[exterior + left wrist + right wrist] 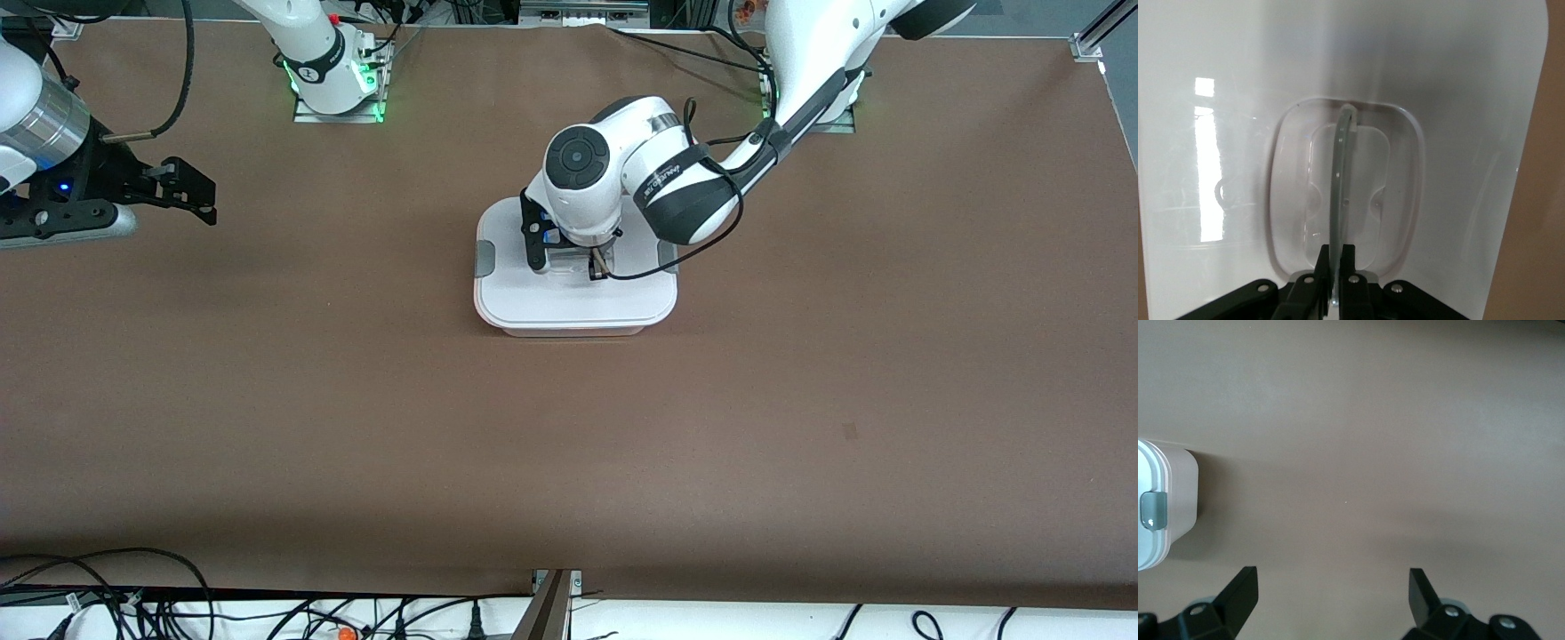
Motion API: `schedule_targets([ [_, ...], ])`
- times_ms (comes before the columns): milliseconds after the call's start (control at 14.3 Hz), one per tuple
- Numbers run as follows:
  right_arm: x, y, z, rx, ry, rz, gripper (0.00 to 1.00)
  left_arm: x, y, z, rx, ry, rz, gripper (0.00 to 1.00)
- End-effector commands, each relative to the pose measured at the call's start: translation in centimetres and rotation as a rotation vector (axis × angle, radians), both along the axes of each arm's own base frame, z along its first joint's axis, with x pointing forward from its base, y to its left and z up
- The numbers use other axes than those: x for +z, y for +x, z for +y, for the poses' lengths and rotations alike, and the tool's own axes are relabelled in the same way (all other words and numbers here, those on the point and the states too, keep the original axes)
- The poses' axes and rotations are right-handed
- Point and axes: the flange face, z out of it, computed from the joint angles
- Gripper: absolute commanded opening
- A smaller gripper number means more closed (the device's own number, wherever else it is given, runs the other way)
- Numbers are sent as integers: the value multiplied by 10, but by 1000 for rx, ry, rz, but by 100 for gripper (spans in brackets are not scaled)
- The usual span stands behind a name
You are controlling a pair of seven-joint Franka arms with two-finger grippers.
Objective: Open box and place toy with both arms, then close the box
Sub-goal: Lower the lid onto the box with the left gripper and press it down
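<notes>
Box: rounded-rectangular translucent pinkish plastic tub [569,327] under a white lid [578,298], mid-desk, between the two arm bases and nearer the front camera than both.
Lid state: seated on the tub; grey side clip [484,259] visible at the right arm's end, a second grey clip [669,258] partly hidden under the left arm.
Handle: clear central strip [1340,193] standing upright in its oval recess, edge-on in the left wrist view.
Left gripper [569,258]: down on the lid centre, fingers [1347,267] clenched on the base of the clear handle, one on each face. Judged reason: handle is the only grip for moving the lid straight up or down.
Right gripper [182,191]: over bare brown desk [356,400] toward the right arm's end, well apart from the box; fingers [1238,593] released, wide gap. Waiting.
Right wrist view: shows the box's end with clip [1153,510]; gripper points down at bare desk. Judged reason: parked clear so as not to block the lid.
Toy: not visible in any view; inside or elsewhere, cannot tell.
Stage (judgement): either lid about to be lifted, or just set down to close; cannot tell which. Risk (judgement): if clips are latched, tub may rise with the lid.
</notes>
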Motion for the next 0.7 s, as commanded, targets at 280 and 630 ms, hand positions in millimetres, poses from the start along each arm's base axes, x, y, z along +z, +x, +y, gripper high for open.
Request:
schedule_targets([
  [280,5,2,2,-12,21,-7,100,-10,-6,-7,8,4,2,0],
  [630,5,2,3,-11,21,-6,100,-12,3,1,9,4,-1,0],
])
